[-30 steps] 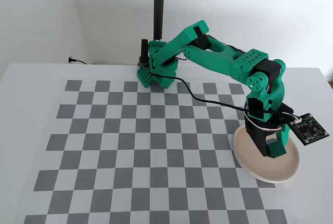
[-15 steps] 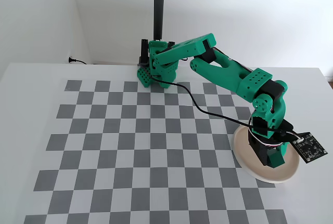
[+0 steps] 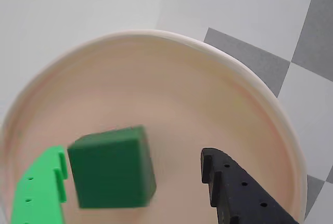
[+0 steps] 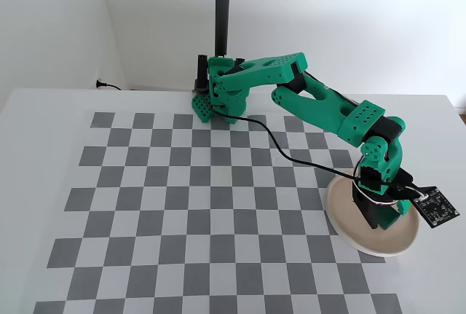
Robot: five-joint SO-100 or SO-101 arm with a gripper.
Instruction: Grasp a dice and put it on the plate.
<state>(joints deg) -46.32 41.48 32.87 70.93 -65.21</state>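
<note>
In the wrist view the dark green dice [image 3: 112,169] is over the inside of the pale pinkish plate [image 3: 182,89], its outline slightly blurred. My gripper [image 3: 134,156] is open around it. The bright green finger [image 3: 44,187] is close beside the dice's left face, with a thin gap. The black finger [image 3: 234,187] stands well apart from its right face. In the fixed view the gripper [image 4: 377,216] points down over the plate [image 4: 378,250] at the right of the checkered mat. The dice is partly visible there between the gripper's fingers.
The plate lies on a grey-and-white checkered mat [image 4: 182,197] on a white table. The arm's base [image 4: 215,99] and a black post [image 4: 222,8] stand at the back centre. A small circuit board [image 4: 435,207] hangs by the wrist, right of the plate.
</note>
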